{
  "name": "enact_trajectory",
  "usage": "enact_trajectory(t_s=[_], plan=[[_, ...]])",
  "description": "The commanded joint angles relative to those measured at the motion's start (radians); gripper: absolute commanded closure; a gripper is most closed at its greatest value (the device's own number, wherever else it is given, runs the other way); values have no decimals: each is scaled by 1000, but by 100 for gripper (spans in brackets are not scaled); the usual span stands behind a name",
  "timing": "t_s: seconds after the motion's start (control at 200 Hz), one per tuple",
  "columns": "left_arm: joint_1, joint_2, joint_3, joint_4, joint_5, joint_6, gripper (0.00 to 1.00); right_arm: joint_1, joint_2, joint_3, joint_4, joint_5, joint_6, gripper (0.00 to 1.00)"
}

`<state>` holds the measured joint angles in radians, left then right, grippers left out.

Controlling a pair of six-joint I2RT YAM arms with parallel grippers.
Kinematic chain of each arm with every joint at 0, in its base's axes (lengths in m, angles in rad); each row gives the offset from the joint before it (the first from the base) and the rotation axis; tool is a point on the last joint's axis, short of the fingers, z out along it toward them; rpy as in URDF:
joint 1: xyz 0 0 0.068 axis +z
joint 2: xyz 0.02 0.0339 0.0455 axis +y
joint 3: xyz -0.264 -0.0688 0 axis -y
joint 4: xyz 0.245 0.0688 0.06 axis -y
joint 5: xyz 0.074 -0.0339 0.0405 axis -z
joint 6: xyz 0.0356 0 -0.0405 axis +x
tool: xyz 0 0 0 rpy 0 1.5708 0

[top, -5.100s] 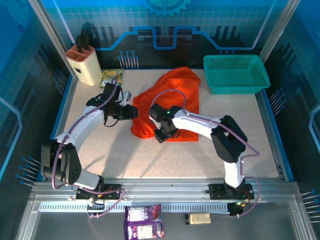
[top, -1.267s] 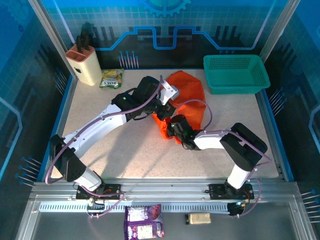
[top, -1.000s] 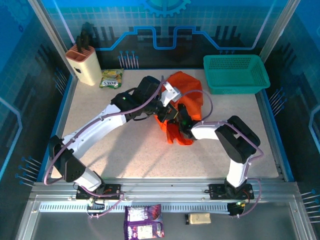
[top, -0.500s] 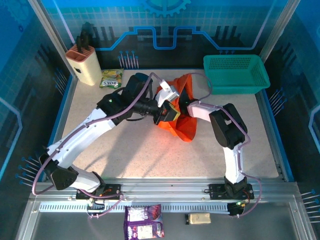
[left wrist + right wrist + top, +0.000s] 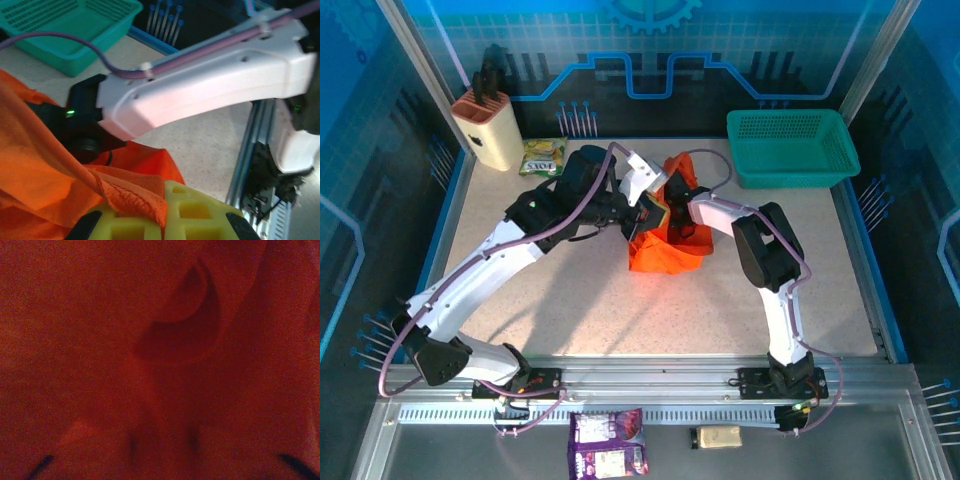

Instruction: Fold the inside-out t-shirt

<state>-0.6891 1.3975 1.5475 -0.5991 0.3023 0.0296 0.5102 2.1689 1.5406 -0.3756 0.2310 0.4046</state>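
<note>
A teal basket (image 5: 790, 150) sits at the back of the table (image 5: 570, 300). Far left of the basket stand a knife block (image 5: 488, 128) and a snack bag (image 5: 542, 156). The orange shirt (image 5: 665, 245) is a bunched heap, left of the basket and a bit nearer the 2 arm bases. Its long way runs from the basket side toward the bases. I cannot tell neck from hem. The left gripper (image 5: 162, 212) is closed tight and pinches an edge of the shirt. The right arm (image 5: 720, 213) lies over the shirt and hides its middle. The right gripper (image 5: 678, 228) is buried in dark orange folds, partly open and closing, so I cannot tell if it holds anything.
</note>
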Motion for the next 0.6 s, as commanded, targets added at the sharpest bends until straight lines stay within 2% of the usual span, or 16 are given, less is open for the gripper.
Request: enact_trajectory(t_s=[0.0, 0.065, 0.135, 0.3, 0.415, 0.595], plan=[[48, -34, -35, 68, -82, -74, 100, 14, -39, -84, -147, -40, -10, 84], [93, -27, -65, 103, -87, -113, 100, 21, -98, -127, -141, -72, -12, 95], [140, -18, -115, 161, -83, -135, 100, 33, -154, -163, -152, -112, -16, 100], [256, 91, -141, 237, -26, -210, 100, 89, -304, -250, -167, -185, -66, 100], [277, 203, -82, 192, -38, -196, 100, 128, -395, -256, -223, -190, -81, 100], [306, 327, -79, 198, -49, -209, 100, 166, -539, -234, -260, -226, -75, 100]])
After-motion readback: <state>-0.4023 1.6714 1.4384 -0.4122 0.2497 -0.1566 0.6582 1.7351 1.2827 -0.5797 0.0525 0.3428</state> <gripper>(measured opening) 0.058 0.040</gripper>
